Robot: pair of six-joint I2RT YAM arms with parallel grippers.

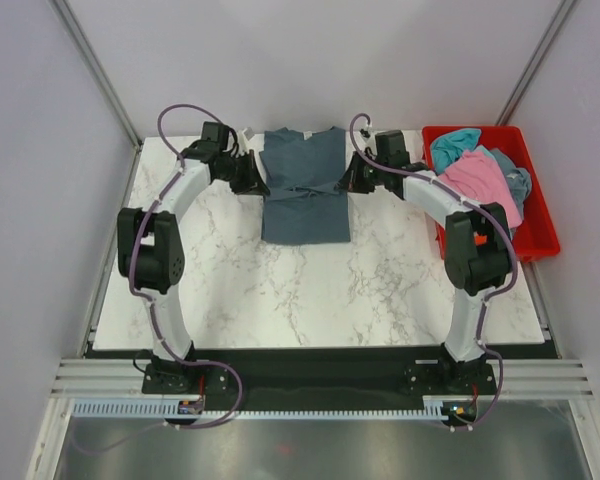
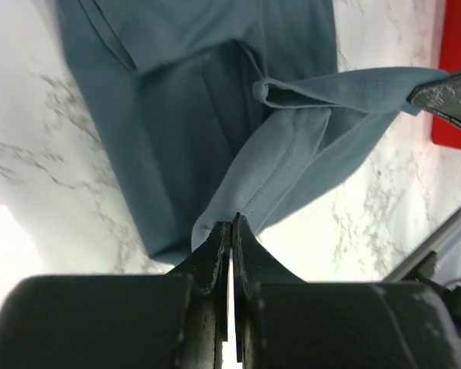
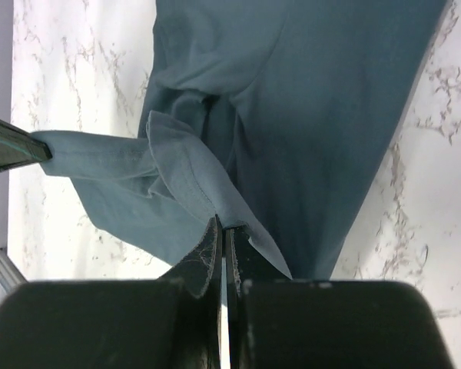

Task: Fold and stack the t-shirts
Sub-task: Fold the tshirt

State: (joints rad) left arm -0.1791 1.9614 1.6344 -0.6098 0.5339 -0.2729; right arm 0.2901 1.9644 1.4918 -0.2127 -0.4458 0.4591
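Toward twelve o'clock on the desk [image 1: 310,300], the left tool [image 2: 231,221] and right tool [image 3: 223,224] each pinch an edge of the blue shirt [image 1: 305,215]; they should move evenly, keeping it taut.

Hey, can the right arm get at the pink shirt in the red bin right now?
Probably not at once: the right tool is shut on the slate-blue shirt and would have to let go first. Otherwise the pink shirt lies uncovered on top in the red bin, beside that arm.
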